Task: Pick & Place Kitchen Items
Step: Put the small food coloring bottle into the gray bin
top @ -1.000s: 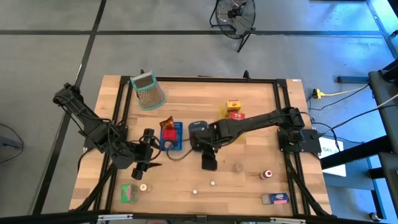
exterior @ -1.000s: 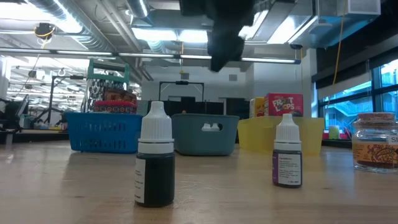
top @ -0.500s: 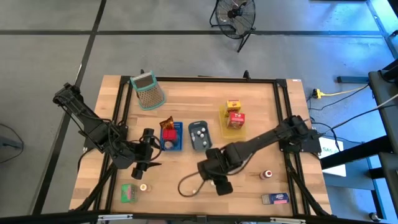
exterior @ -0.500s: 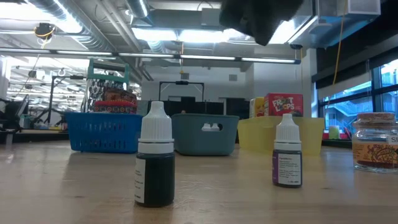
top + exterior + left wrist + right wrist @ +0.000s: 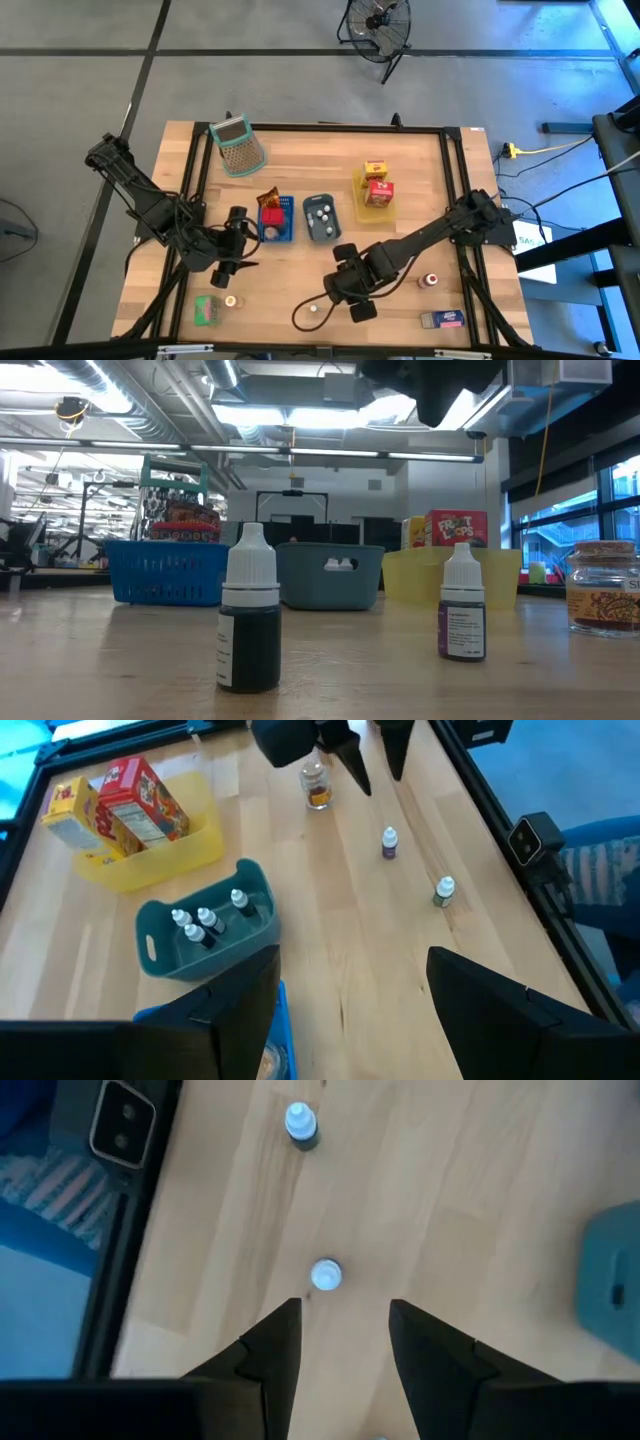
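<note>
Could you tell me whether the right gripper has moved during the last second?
Yes. The right gripper has moved from beside the grey-blue tray toward the table's near edge.

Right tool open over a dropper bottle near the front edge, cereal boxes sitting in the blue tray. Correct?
Not quite. The right tool is open above a dropper bottle, as the right wrist view shows. But the cereal boxes stand in the yellow tray, not the blue one; the high view and the left wrist view both show that.
</note>
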Robot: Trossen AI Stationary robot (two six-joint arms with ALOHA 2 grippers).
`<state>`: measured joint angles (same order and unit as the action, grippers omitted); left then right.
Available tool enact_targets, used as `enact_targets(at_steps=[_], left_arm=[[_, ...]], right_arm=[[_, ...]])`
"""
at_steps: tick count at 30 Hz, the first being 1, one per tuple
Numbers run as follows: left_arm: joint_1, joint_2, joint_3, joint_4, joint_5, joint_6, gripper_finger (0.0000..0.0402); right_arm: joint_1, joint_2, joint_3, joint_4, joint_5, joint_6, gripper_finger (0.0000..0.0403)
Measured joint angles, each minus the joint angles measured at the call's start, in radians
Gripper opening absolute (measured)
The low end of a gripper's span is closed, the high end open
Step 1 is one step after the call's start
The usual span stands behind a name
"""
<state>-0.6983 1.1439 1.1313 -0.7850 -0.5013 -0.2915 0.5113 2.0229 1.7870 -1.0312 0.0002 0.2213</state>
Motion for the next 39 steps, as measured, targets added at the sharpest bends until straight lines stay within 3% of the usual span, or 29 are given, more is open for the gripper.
enact_targets(at_steps=[14,39], left_arm=[[0.000,0.000,0.000,-0.049,0.032,-0.093,0.0249],[-0.002,0.000,0.000,-0.043,0.056,-0.106,0.0249]], right_arm=[[0.016,0.000,-0.130,0.240,0.002,0.147,0.0156],[0.020,0.000,-0.288,0.378,0.049,0.242,0.0156]])
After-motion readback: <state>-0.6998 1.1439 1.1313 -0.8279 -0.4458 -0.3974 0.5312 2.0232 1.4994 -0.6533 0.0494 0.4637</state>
